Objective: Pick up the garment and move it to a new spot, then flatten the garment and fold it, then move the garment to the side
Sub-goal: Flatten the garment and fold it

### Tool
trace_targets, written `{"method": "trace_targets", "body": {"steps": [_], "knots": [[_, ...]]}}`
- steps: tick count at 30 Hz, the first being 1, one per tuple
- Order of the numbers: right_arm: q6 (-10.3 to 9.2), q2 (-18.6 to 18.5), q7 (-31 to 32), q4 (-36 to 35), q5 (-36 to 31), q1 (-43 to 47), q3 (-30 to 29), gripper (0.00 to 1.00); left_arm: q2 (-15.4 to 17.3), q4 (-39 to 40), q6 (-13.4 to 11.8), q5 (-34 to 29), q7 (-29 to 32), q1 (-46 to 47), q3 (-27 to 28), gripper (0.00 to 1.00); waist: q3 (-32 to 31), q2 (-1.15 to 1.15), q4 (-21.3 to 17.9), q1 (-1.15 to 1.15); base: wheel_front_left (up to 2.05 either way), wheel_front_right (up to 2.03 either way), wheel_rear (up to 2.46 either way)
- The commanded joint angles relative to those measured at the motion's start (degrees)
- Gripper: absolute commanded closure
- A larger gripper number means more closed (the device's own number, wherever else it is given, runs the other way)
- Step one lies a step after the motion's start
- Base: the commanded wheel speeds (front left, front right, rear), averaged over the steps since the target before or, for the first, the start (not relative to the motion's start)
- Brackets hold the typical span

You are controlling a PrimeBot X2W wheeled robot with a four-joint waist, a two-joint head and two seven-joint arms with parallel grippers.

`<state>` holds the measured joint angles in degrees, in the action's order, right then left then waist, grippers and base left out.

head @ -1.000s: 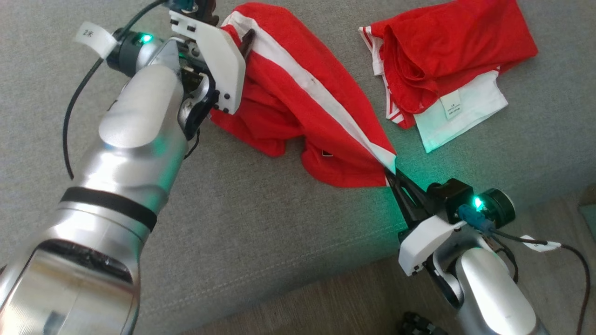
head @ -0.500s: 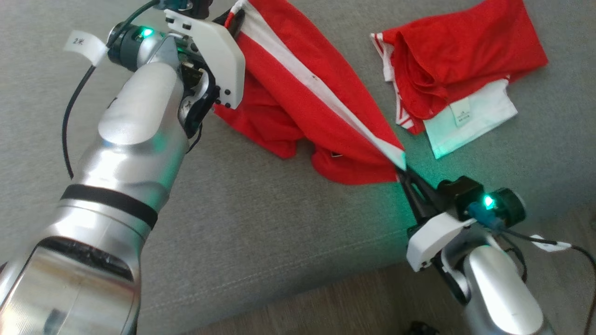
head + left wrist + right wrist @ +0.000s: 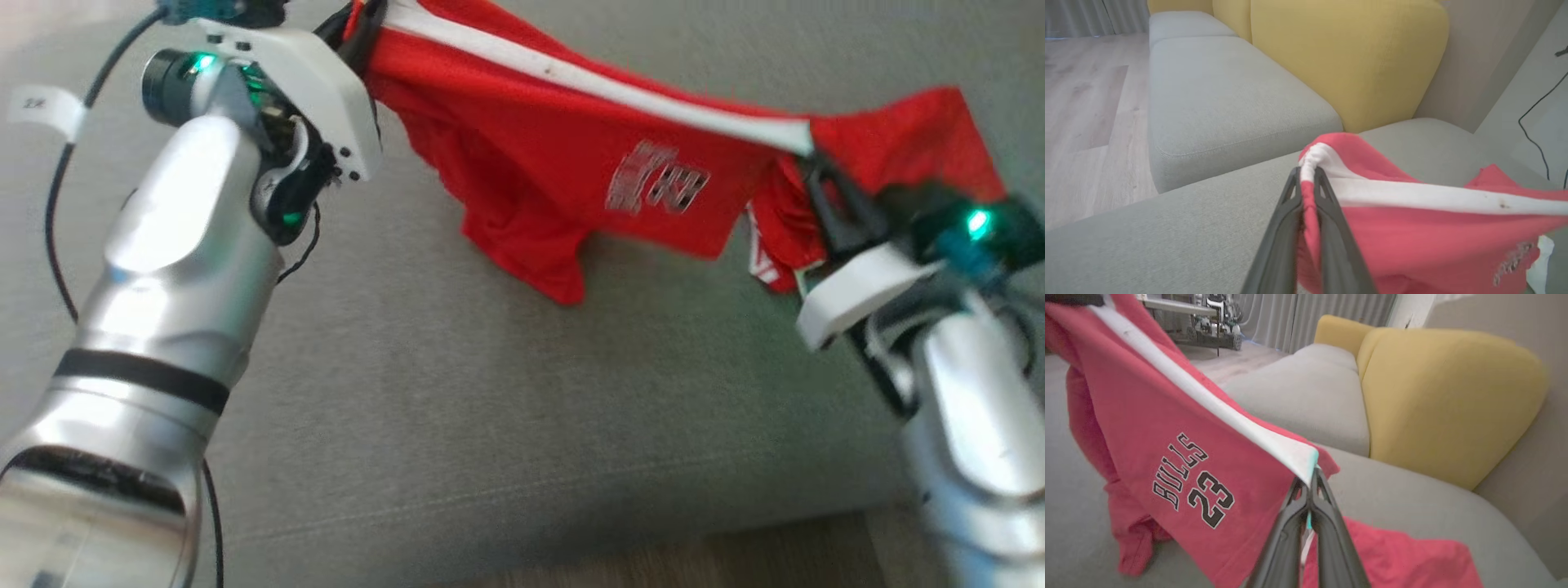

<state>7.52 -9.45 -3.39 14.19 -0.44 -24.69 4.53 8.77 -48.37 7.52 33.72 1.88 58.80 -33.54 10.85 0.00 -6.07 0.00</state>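
The jersey (image 3: pixel 522 155) is showing bright red across the upper middle, with a white band (image 3: pixel 653 102) along its top edge and black, white-outlined lettering (image 3: pixel 1192 482). The sofa seat (image 3: pixel 490 408) is looking grey, the back cushion (image 3: pixel 1453 396) yellow.

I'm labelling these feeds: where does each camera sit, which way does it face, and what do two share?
Head view: on the head, looking down at the grey seat; both forearms show, left gripper and right gripper holding the jersey taut between them.
Left wrist view: on the left wrist, looking along its shut fingers, past the jersey's edge, toward the yellow backrest.
Right wrist view: on the right wrist, looking along its shut fingers, past the white stripe and lettering.
Both wrist views share the jersey and backrest.
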Motion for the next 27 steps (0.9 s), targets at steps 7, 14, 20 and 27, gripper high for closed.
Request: {"method": "trace_targets", "body": {"steps": [7, 14, 20, 27], "knots": [[-0.03, -6.4, 2.2, -2.1, 3.4, -9.1, 3.6, 1.00, 5.2, 9.8, -1.0, 5.4, 1.5, -0.7, 6.5, 1.00, -6.4, 0.00, 5.9, 0.00, 0.00, 0.00, 0.00], [-0.03, -9.6, 2.6, -0.8, 5.7, -14.8, 6.2, 1.00, 7.0, 22.0, -4.9, 10.3, 2.2, -8.1, 11.0, 1.00, -10.3, 0.00, 8.3, 0.00, 0.00, 0.00, 0.00], [-0.03, -10.4, 3.2, 0.0, 7.0, -14.6, 9.0, 1.00, 9.1, 32.9, -8.6, 13.9, 2.8, -17.9, 14.4, 1.00, -12.7, 0.00, 9.2, 0.00, 0.00, 0.00, 0.00], [-0.03, -11.9, 5.7, -1.2, 8.8, -11.9, 12.1, 1.00, 11.2, 43.3, -12.3, 15.5, 4.2, -26.4, 16.1, 1.00, -12.4, 0.00, 9.6, 0.00, 0.00, 0.00, 0.00]]}}
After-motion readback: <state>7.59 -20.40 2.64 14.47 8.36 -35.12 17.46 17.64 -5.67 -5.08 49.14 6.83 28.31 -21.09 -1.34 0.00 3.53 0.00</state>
